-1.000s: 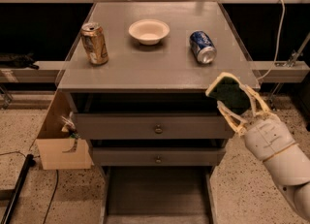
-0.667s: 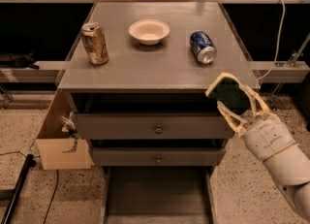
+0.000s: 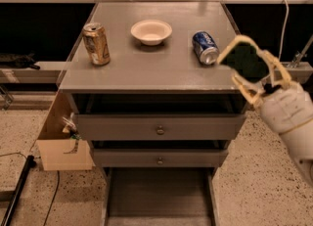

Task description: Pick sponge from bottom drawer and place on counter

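My gripper is at the right side of the cabinet, raised beside the counter's front right corner. Its pale fingers are shut on the sponge, which shows as a dark green pad held in the air just off the counter's right edge, near the blue can. The bottom drawer is pulled open below the two knobbed fronts, and its grey tray shows nothing inside.
On the counter stand a gold can at the left and a white bowl in the middle; a blue can lies on its side at the right. A cardboard box sits on the floor left of the cabinet.
My gripper has risen with the sponge from about counter height to well above the counter and shifted slightly right. The cans and bowl have not moved.
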You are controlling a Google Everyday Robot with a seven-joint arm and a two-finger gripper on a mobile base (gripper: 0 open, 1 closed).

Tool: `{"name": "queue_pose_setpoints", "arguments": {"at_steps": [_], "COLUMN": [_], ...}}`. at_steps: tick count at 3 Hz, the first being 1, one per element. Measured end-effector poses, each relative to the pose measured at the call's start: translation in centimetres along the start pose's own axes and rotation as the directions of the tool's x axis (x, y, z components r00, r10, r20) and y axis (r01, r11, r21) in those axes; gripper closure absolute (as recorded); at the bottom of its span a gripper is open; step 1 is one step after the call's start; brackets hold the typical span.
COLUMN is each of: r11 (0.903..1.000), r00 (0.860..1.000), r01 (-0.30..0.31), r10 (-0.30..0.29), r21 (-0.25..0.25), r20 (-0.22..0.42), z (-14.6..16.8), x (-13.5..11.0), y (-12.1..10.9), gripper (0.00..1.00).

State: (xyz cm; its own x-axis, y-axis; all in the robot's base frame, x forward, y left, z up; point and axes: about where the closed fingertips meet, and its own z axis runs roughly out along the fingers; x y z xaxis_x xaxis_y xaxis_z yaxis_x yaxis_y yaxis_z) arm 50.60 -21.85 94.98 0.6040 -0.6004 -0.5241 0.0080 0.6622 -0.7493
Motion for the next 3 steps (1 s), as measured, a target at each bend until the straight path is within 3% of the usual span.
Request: {"name": "queue_pose_setpoints", "arguments": {"at_steps": [1, 3], "r11": [0.9989, 0.9964], "r00": [0.998, 0.994], "r01": [0.039, 0.083], "r10": [-0.041, -0.082], "r21": [0.027, -0.018], "r20": [0.056, 0.072], "z": [3.4, 4.5], "x": [-0.9, -1.2], "y": [-4.0, -4.7], "gripper": [1.0, 1.0]}}
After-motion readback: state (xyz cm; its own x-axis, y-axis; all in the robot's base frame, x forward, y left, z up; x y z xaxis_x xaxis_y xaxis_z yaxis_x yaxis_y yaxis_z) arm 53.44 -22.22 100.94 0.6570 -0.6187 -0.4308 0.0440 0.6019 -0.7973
